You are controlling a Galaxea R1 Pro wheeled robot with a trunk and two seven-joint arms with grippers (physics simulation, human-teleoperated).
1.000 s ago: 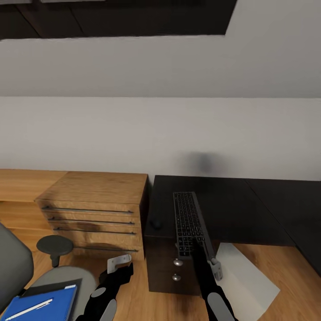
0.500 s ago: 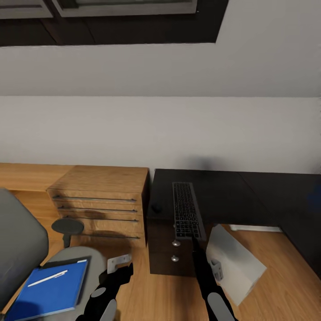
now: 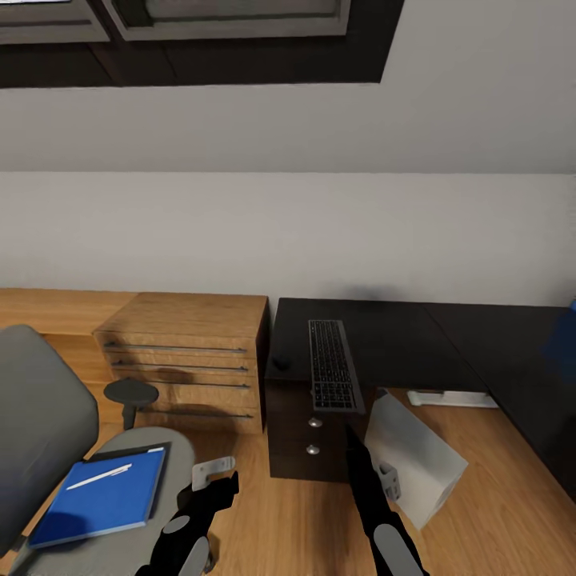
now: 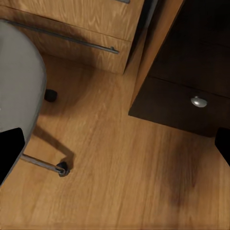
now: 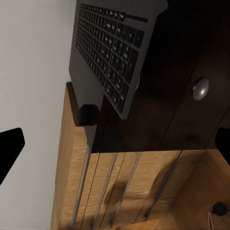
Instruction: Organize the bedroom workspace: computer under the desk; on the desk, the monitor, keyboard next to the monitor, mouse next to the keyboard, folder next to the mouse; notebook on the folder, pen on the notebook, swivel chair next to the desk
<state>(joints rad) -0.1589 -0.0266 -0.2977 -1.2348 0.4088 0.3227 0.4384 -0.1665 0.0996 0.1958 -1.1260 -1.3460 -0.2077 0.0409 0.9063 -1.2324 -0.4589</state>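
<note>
Head view shows the keyboard lying on the dark tabletop ahead of the right gripper, its near end overhanging the edge. Stiff, light and slim, it should take a pinch across that free end. Both grippers appear released; the left gripper hangs beside the blue folder on the swivel chair, with bare floor beyond.

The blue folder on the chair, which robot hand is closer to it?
Left. The left gripper hangs just beside the blue folder on the chair; the right gripper is farther off.
</note>
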